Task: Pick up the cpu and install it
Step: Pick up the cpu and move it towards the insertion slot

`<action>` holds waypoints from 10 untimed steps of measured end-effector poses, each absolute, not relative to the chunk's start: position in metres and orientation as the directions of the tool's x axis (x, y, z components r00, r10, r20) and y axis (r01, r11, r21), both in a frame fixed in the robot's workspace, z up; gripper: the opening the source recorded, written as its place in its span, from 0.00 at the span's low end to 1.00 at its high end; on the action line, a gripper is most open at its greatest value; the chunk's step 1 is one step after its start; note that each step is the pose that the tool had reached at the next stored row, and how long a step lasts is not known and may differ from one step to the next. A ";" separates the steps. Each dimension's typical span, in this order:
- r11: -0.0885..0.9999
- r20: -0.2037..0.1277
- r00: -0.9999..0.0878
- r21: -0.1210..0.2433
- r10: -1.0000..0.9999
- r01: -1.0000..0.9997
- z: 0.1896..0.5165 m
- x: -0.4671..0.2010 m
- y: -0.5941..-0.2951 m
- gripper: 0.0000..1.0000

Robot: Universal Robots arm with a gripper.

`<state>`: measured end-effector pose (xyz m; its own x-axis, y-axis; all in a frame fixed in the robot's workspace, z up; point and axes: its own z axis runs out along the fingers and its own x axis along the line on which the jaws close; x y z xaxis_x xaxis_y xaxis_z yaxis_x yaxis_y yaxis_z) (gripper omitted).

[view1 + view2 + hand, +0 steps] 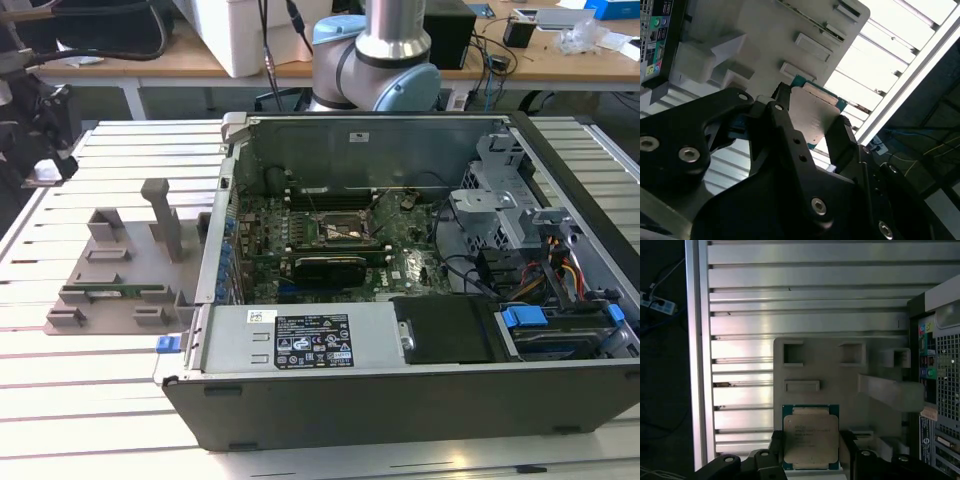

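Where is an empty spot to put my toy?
Free: the bare table slats in front of the gray tray at the exterior view's left, and those behind it. Crowded: inside the computer case, full of boards and cables. The hand holds the cpu above the tray.

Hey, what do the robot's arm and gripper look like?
The arm is a silver-grey tube with rounded joints capped in light blue. The gripper is matte black, built of angular linked plates dotted with silver screw heads.
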<state>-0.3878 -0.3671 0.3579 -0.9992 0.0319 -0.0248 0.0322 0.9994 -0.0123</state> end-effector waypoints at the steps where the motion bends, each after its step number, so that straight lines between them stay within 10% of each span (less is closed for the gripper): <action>1: 0.999 -0.025 -0.999 -0.012 0.032 0.032 0.361 -0.388 -0.367 0.53; 10: 0.999 -0.025 -0.999 -0.013 0.032 0.032 0.393 -0.388 -0.367 0.53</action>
<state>-0.3878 -0.3668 0.3927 -0.9992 0.0318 -0.0248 0.0321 0.9994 -0.0125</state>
